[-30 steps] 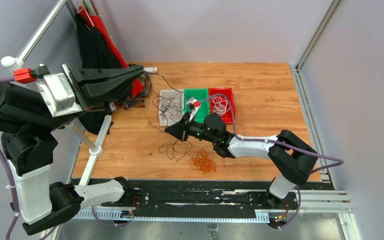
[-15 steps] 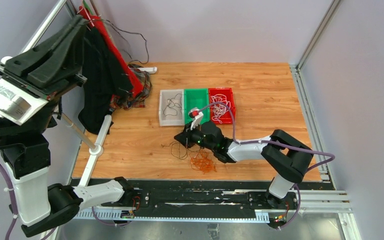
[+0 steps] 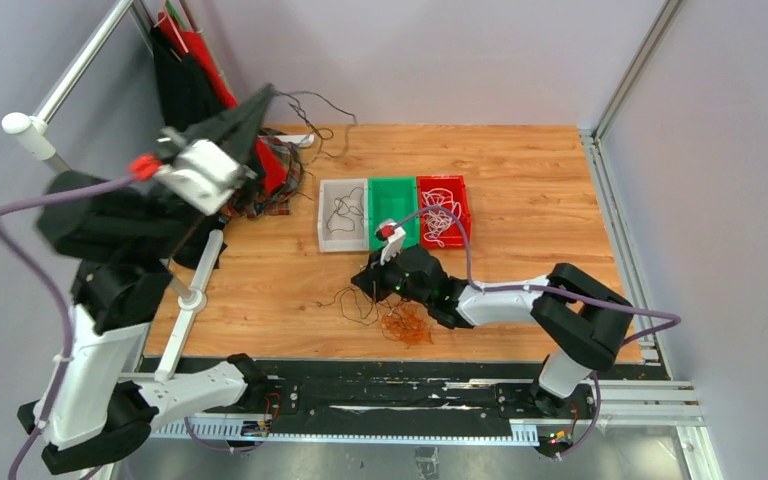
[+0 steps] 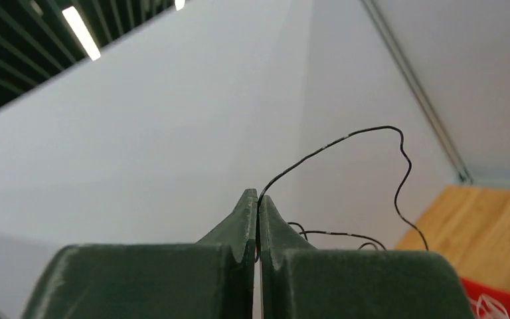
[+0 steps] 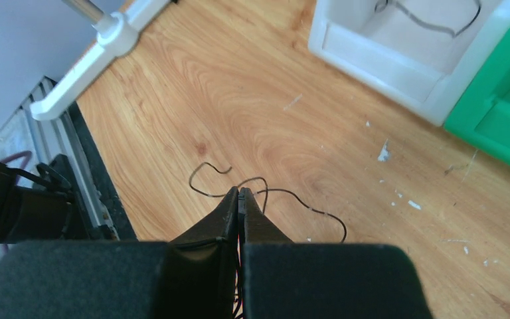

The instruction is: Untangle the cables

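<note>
My left gripper [image 3: 265, 92] is raised high at the back left, shut on a thin black cable [image 3: 312, 98] that loops out to the right in the air. In the left wrist view the gripper [image 4: 257, 194] pinches that black cable [image 4: 372, 129] at its tips. My right gripper [image 3: 362, 284] is low over the table, shut on black cables [image 3: 352, 302]; the wrist view shows the gripper [image 5: 238, 191] with a black strand [image 5: 292, 195] curling on the wood ahead. An orange cable bunch [image 3: 405, 325] lies just right of it. White cables [image 3: 440, 215] fill the red bin [image 3: 465, 200].
A white bin [image 3: 324, 212] [image 5: 372, 50] holds black strands, with a green bin [image 3: 393, 195] [image 5: 505, 100] beside it. A plaid cloth garment [image 3: 265, 195] with a white rack foot lies at the back left. A white pole foot [image 3: 192, 297] stands left.
The left arm swung round, its gripper now pointing up-right with the black cable trailing. The right gripper dropped from the bins onto the black cables, then barely moved.
</note>
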